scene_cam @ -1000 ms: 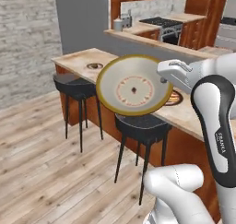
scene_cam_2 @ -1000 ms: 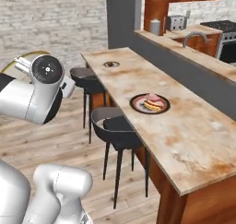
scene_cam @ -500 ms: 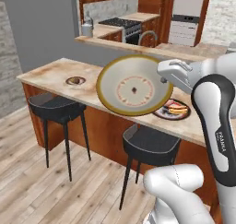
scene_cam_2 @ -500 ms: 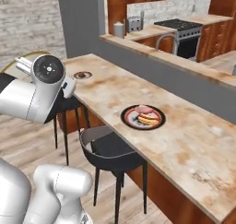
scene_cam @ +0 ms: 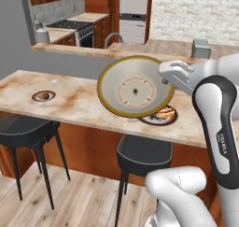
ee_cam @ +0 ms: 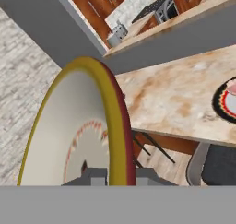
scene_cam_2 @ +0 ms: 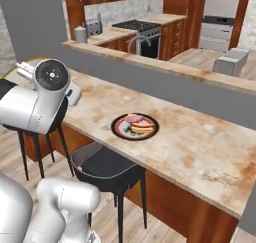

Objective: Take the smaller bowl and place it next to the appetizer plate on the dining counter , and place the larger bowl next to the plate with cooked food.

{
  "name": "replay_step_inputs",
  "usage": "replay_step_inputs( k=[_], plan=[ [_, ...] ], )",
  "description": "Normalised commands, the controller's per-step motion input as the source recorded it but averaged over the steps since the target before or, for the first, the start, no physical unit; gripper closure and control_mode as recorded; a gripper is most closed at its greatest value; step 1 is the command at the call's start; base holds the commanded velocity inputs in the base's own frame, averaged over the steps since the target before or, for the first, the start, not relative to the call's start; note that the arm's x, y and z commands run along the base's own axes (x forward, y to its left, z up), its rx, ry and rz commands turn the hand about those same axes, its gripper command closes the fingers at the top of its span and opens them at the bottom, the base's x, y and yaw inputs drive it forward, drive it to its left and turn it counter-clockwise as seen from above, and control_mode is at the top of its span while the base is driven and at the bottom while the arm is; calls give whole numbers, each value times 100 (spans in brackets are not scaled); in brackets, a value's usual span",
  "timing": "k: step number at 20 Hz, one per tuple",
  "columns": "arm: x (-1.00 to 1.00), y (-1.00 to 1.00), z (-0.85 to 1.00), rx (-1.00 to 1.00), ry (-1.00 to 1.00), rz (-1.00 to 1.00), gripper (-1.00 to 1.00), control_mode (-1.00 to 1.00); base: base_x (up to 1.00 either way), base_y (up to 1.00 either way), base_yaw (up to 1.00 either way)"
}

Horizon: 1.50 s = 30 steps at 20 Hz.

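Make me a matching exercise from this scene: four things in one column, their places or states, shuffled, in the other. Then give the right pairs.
Things:
1. larger bowl
2. appetizer plate
3. plate with cooked food
4. hand

Places or states:
A. shut on a bowl's rim
B. on the dining counter above a stool
C. held on edge in the air
D. toward the counter's far left end in the left base view

Pairs: 1-C, 2-D, 3-B, 4-A

Glossy white arm (scene_cam: 219,128) with rounded shells, dark grey joint bands, small white lettering, round grey end cap (scene_cam_2: 51,75)
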Motion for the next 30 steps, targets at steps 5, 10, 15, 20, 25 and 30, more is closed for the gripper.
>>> replay_step_inputs(
  k=[5,10,15,20,25,30],
  plan=[
    [0,0,0,0,0,0,100,100,2,-15,-39],
    [0,0,0,0,0,0,100,100,26,0,-36],
    [0,0,0,0,0,0,100,100,29,-9,-33],
    [0,0,0,0,0,0,100,100,37,-1,-30],
    [0,0,0,0,0,0,100,100,83,3,-26],
    [0,0,0,0,0,0,100,100,84,28,-22]
  ],
)
